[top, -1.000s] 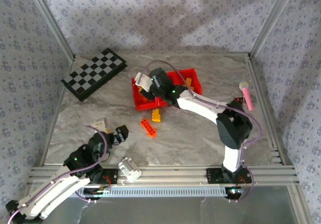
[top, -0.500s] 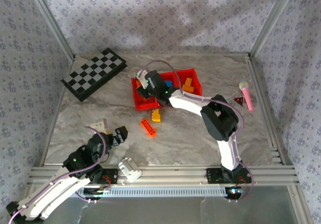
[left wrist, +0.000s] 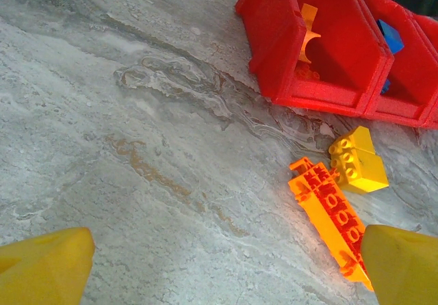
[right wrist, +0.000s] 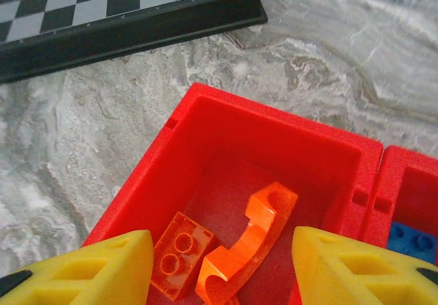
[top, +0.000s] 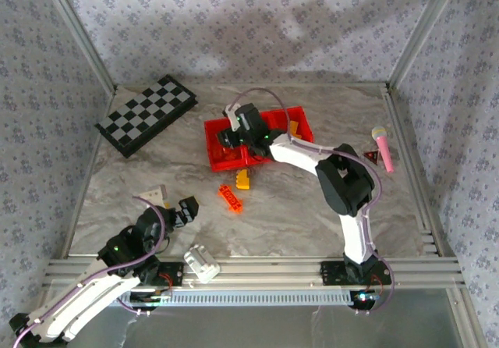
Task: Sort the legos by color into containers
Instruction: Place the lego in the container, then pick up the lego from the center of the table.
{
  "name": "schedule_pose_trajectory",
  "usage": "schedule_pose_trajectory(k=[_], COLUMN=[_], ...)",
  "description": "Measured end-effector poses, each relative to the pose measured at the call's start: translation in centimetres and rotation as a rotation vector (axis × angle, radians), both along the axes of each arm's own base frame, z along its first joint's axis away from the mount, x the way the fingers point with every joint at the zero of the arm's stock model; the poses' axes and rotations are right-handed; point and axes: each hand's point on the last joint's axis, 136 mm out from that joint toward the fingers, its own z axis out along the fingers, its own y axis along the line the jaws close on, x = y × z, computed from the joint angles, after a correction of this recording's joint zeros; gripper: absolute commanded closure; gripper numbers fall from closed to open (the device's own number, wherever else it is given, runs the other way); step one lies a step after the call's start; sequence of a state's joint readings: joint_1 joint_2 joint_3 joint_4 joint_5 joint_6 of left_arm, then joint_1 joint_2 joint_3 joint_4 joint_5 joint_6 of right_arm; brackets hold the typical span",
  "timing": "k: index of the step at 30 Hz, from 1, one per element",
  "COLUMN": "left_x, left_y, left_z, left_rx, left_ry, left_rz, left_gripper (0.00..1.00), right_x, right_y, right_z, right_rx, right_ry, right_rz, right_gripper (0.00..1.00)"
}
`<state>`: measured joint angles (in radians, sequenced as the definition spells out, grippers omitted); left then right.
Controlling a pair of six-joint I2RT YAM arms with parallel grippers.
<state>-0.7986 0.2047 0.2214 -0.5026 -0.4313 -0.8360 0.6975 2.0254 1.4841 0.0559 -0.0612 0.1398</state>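
Legos point(top: 231, 197): small studded bricks, some loose on the marbled table point(top: 288, 223), some in a red tray point(left wrist: 274, 38); entries run left to right across the top view. Checkered board point(top: 146, 114): far left corner, well apart from the bricks. Left gripper point(top: 187, 206): near left, low over the table and pointing toward the loose bricks; in the left wrist view its yellow fingertips point(left wrist: 44, 271) stand wide apart with table surface between them. White block point(top: 201, 262): near edge, just right of the left arm. Long orange brick point(left wrist: 330, 213): flat on the table, studs up, long axis diagonal from far left to near right. Yellow brick point(left wrist: 357, 161): just beside the long brick's far end, between it and the tray; whether they touch cannot be told. Red tray, long axis roughly left to right. Left-end compartment point(right wrist: 226, 148): holds a square orange brick point(right wrist: 179, 250), studs up, and just right of it an arched orange brick point(right wrist: 250, 240), long axis running lower left to upper right in the right wrist view, hollow facing left. Right gripper point(right wrist: 222, 271): above that compartment, fingers spread, gripping nothing. Middle compartment point(right wrist: 410, 195): holds a blue brick point(right wrist: 410, 240). Pink microphone point(top: 383, 148): right edge, well apart from the tray.
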Motion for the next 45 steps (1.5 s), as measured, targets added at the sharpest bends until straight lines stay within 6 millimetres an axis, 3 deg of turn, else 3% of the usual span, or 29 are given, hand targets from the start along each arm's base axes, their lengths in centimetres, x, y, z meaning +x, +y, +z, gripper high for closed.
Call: schedule_pose_trajectory(k=[4,7,11,14,17,18,19,20,27,30,34,36,39,45], left_x=[0.0,0.0,0.0,-0.1,-0.2,-0.3,-0.4,-0.6,-0.6,0.1,1.3,1.8,2.3,2.7], left_y=[0.0,-0.2,-0.6,-0.6,-0.7,-0.9,-1.1,-1.4,-5.3,-7.2,-10.1,-11.5,-13.4,-14.6], left_z=[-0.4,-1.1,-1.9,-2.7,-3.4,-3.6,-3.7,-3.9,-3.4,-2.7,-1.2,-0.6,-0.2,-1.7], left_rx=[0.016,0.036,0.059,0.079,0.091,0.095,0.099,0.105,0.118,0.115,0.091,0.077,0.063,0.104], left_ry=[0.016,0.045,0.085,0.130,0.176,0.191,0.205,0.218,0.247,0.259,0.277,0.286,0.312,0.394], left_rz=[-0.001,-0.010,-0.019,-0.009,0.002,0.001,-0.003,-0.009,-0.068,-0.070,-0.062,-0.056,-0.046,0.017], left_gripper=[0.00,0.00,0.01,0.02,0.03,0.03,0.04,0.04,0.02,0.02,0.02,0.02,0.04,0.08], right_x=[0.0,-1.1,-3.1,-5.0,-6.6,-7.0,-7.3,-7.4,-6.7,-6.7,-7.0,-7.3,-8.5,-11.4], right_y=[-1.5,-2.4,-2.9,-4.5,-7.2,-8.4,-9.6,-10.7,-20.8,-26.1,-32.2,-33.5,-33.3,-32.8], right_z=[0.4,2.1,7.6,12.3,15.6,16.2,16.6,16.8,17.1,16.9,15.1,14.0,13.6,14.9], right_rx=[0.048,0.057,0.077,0.086,0.097,0.099,0.099,0.101,0.165,0.289,0.481,0.513,0.505,0.463], right_ry=[0.043,0.032,-0.081,-0.207,-0.310,-0.331,-0.345,-0.353,-0.327,-0.269,-0.148,-0.091,-0.051,-0.091], right_rz=[-0.011,-0.002,0.030,0.027,-0.013,-0.031,-0.051,-0.069,-0.269,-0.404,-0.561,-0.596,-0.587,-0.544], right_gripper=[0.40,0.39,0.37,0.33,0.29,0.25,0.14,0.00,0.00,0.00,0.00,0.00,0.00,0.00])
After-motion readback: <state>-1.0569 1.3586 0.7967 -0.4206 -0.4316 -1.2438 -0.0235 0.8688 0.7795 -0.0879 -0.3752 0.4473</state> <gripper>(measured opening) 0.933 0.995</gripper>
